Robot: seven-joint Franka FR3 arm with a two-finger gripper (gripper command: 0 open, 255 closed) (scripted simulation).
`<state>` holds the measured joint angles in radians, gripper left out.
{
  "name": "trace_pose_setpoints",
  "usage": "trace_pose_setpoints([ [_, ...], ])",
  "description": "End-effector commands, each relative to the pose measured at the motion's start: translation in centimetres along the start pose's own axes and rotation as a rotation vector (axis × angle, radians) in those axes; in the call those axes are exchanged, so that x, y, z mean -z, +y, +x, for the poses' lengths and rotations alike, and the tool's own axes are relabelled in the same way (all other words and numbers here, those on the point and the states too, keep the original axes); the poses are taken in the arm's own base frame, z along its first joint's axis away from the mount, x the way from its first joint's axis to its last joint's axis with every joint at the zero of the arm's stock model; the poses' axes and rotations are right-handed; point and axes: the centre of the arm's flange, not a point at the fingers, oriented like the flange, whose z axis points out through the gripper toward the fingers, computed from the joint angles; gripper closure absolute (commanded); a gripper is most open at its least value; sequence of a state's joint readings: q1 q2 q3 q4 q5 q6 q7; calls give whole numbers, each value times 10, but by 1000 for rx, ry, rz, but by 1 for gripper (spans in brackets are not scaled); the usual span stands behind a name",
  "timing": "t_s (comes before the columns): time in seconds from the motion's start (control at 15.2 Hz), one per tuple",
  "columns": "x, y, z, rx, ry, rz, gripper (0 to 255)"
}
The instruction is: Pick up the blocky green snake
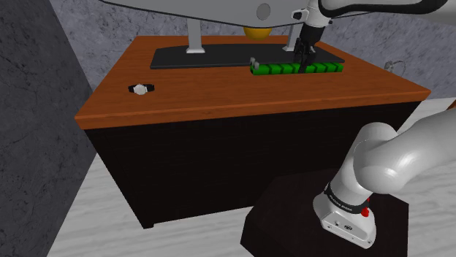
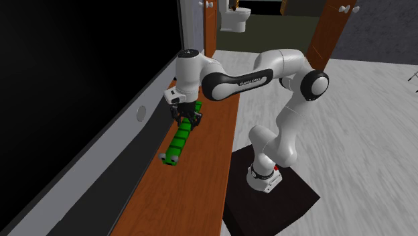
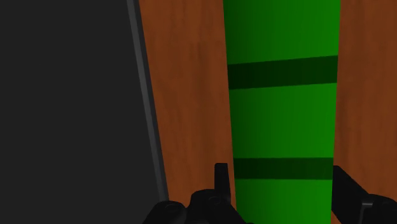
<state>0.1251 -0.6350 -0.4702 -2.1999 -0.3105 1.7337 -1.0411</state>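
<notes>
On a brown wooden desktop [image 1: 219, 91], a blocky green segmented snake [image 1: 325, 68] is shown lying beside a dark flat base plate [image 1: 212, 57]. It is straddled by the black two-finger gripper [image 1: 302, 60], fingers spread, not clamped. The grasp is not yet made; closing, then lifting, is needed.

On my feed the table top [image 1: 219, 95] reads as brown wood with a fine grain and a low sheen. The green snake [image 3: 283, 108] looks smooth and softly matt. The arm [image 2: 281, 64] has glossy white shells, and the gripper [image 3: 280, 173] is matt black. The grey wall [image 1: 36, 109] at the shoulder view's left looks rough and mottled.
</notes>
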Motion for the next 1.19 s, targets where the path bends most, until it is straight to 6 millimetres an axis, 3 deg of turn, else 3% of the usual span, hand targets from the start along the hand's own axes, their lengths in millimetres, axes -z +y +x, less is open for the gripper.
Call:
trace_pose_setpoints([
  [0.0, -1, 0, 0, -1, -1, 1, 255],
  [0.26, -1, 0, 0, -1, -1, 1, 255],
  [1.12, 68, 8, 2, -1, -1, 1, 255],
])
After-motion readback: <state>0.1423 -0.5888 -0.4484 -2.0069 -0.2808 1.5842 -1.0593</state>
